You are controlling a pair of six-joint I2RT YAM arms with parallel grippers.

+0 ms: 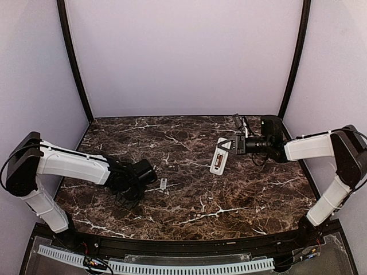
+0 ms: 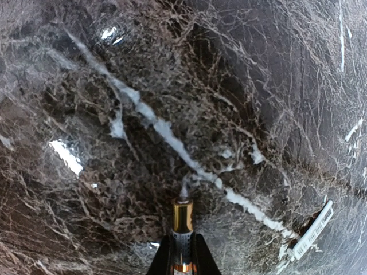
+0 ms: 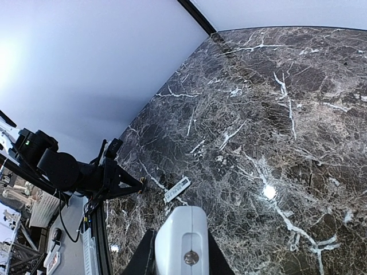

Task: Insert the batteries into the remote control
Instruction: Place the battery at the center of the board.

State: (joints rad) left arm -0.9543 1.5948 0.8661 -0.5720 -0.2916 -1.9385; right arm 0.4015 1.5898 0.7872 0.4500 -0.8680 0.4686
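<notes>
Left gripper [image 2: 182,256]: jaws nearly closed, clamped on one battery [image 2: 183,220]. Its gold end points out over the marble table [image 2: 86,86]. The bottom edge of the left wrist view cuts off most of my fingers. I can't tell whether the battery tip touches the table. From the top camera this gripper is a dark blob on dark marble, and the battery is not resolvable there.

Right gripper [image 3: 181,255]: closed tight on one end of the remote control [image 1: 217,166]. My right wrist view only gets that rounded white end with a small metal dot on it; the rest is below the frame. The top camera shows it right of table centre, long axis running roughly near-to-far, dark reddish recess facing up. It is lifted off the table. The inside of the recess is too small to read.

A small flat white piece [image 1: 163,184] lies on the table just beside my left gripper, well apart from the remote control.
</notes>
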